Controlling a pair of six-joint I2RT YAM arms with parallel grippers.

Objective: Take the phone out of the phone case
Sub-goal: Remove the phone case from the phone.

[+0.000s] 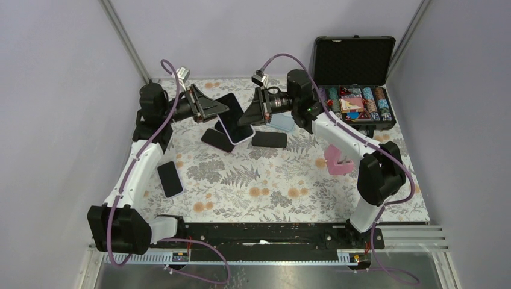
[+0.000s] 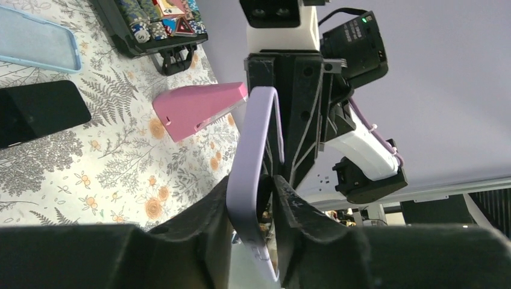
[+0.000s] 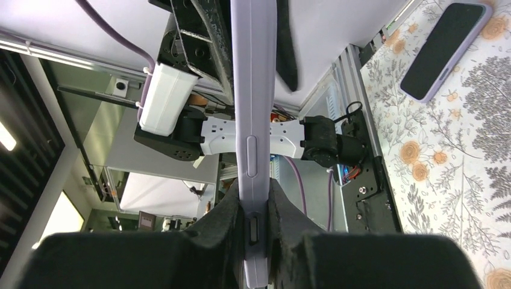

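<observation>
A phone in a lavender case (image 1: 238,129) is held tilted above the table's far middle by both grippers. My left gripper (image 1: 223,110) is shut on its left end and my right gripper (image 1: 245,118) on its right end. In the left wrist view the lavender case (image 2: 252,144) bows away to the left between my fingers (image 2: 211,211), with a dark edge of the phone (image 2: 265,201) beside it. In the right wrist view my gripper (image 3: 253,195) is clamped on the case's side (image 3: 253,90), with its buttons showing.
Another phone in a lavender case (image 1: 170,179) lies at the left. Three black phones (image 1: 269,139) (image 1: 217,139) and a light blue case (image 1: 282,123) lie under and beside the held phone. A pink object (image 1: 339,161) stands at the right. An open black chip case (image 1: 355,96) is at the far right.
</observation>
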